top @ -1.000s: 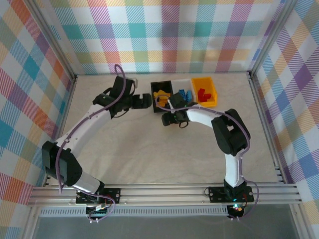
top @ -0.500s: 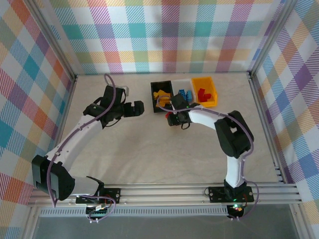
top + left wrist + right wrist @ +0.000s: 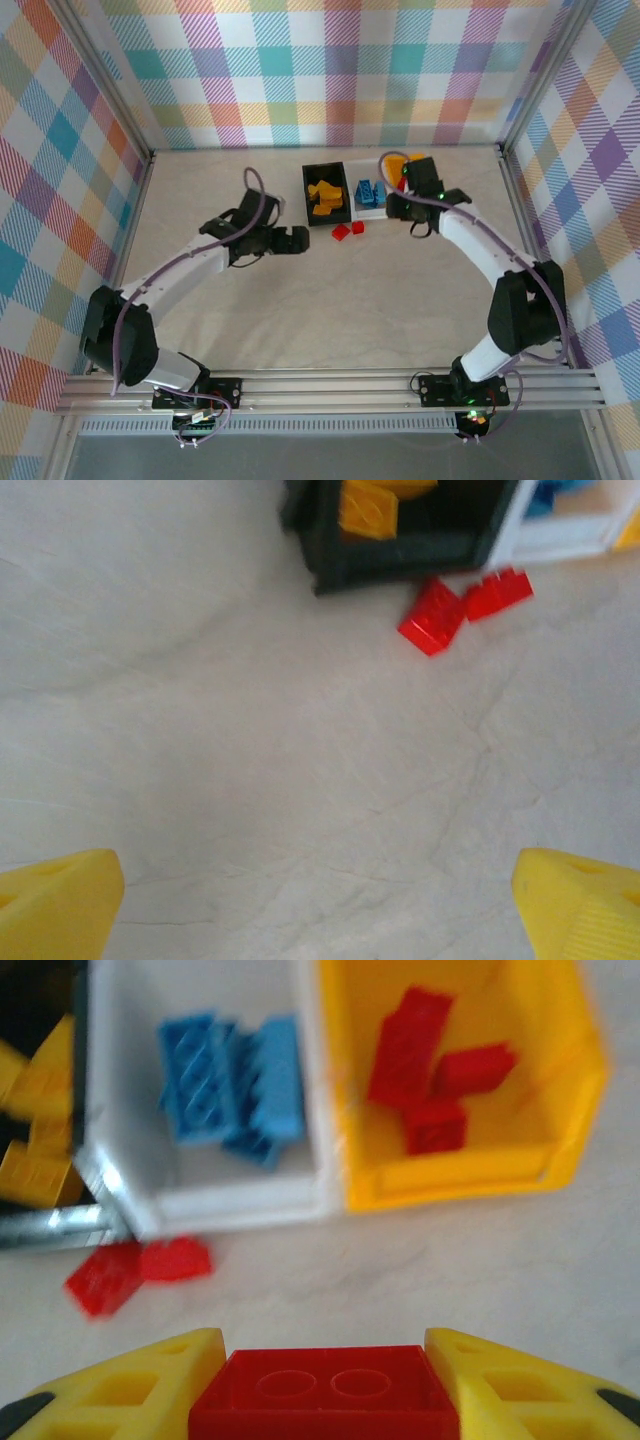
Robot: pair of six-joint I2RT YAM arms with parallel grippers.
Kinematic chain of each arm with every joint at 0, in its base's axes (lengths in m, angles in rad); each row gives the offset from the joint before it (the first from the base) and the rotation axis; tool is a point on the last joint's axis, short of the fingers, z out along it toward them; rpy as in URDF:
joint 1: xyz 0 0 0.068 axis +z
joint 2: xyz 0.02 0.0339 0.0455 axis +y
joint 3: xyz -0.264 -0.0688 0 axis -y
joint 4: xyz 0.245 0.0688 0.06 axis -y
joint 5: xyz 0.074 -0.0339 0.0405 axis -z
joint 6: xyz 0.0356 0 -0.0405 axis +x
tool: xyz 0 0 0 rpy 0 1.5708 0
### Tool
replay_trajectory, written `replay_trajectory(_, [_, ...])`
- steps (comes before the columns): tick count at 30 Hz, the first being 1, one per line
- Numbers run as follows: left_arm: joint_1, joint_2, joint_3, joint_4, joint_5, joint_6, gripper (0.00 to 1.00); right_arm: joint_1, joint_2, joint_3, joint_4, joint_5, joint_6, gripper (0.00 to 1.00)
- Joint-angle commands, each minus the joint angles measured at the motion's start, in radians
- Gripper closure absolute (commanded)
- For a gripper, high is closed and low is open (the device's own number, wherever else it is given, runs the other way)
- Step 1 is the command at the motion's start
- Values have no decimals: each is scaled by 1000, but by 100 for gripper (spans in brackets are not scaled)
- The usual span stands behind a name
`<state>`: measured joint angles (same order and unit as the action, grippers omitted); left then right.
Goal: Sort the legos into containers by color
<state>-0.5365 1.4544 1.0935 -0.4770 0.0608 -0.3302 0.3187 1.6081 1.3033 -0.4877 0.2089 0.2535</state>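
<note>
My right gripper (image 3: pixel 325 1400) is shut on a red lego (image 3: pixel 325 1392), held above the table just in front of the yellow-orange bin (image 3: pixel 470 1165), which has three red legos (image 3: pixel 425 1060) in it. From above, the right gripper (image 3: pixel 402 200) covers most of that bin (image 3: pixel 397 160). The white bin (image 3: pixel 369 208) holds blue legos (image 3: pixel 367 191). The black bin (image 3: pixel 306 195) holds yellow-orange legos (image 3: pixel 325 195). Two red legos (image 3: pixel 341 232) (image 3: pixel 358 227) lie loose on the table before the bins. My left gripper (image 3: pixel 298 238) is open and empty, left of them; its yellow fingers (image 3: pixel 55 900) frame bare table.
The three bins stand side by side at the back middle of the pale table (image 3: pixel 330 300). Checked walls and metal frame rails (image 3: pixel 525 230) close in the sides and back. Open table spreads in front of the bins.
My right gripper has lifted away from the loose red legos and swung right toward the yellow-orange bin with a red lego in it. The left gripper has shifted nearer.
</note>
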Motion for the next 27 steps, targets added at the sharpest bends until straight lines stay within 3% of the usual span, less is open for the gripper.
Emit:
replay_trajectory(1, [-59,38,-12,42,-18,-21,1,-56,106,115,-11,0,-5,50])
replay_trajectory(12, [-94,81,-43,40,-3,-47,1,-142,465,478,6,-8,1,49])
replay_trajectory(16, [-99,75,-49,24,-20,-49,1,-145,547,564,-11,-5,-6,35])
replay_trajectory(23, [-127,157,-22,68,-21,-49,1,-150,505,555,-5,-32,-30,30])
replay_trajectory(27, [-146,266,49,131,-25,-20,3,-148,351,397,29,-102,19,30])
